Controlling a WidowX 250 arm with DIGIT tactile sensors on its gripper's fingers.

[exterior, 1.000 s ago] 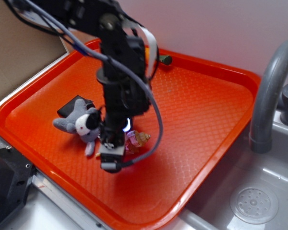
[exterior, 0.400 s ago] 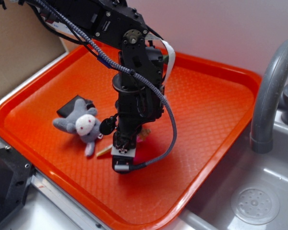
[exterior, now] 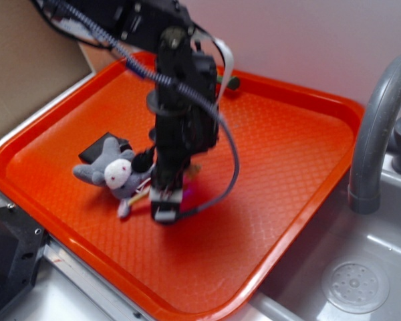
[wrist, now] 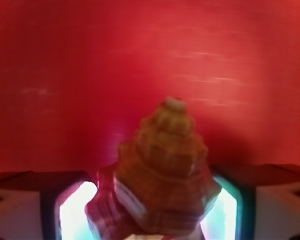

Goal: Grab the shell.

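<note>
Shell (wrist: 162, 170) btwn gripper (wrist: 155, 210) fingers; plush (exterior: 113, 172) beside (on tray (exterior: 287, 174)).

Orange tray (exterior: 301, 154): grey plush toy (exterior: 113, 172), black flat object (exterior: 97, 148), possibly carrot top (exterior: 231, 83) at far rim.

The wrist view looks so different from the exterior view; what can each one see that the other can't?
Only the wrist view shows the shell close up, its ribbed spiral sitting between the end effector's two fingers. Only the exterior view shows the grey plush toy, the arm, a dark block behind the toy, the faucet and the sink; there the arm hides most of the shell. Both show the orange tray.
</note>
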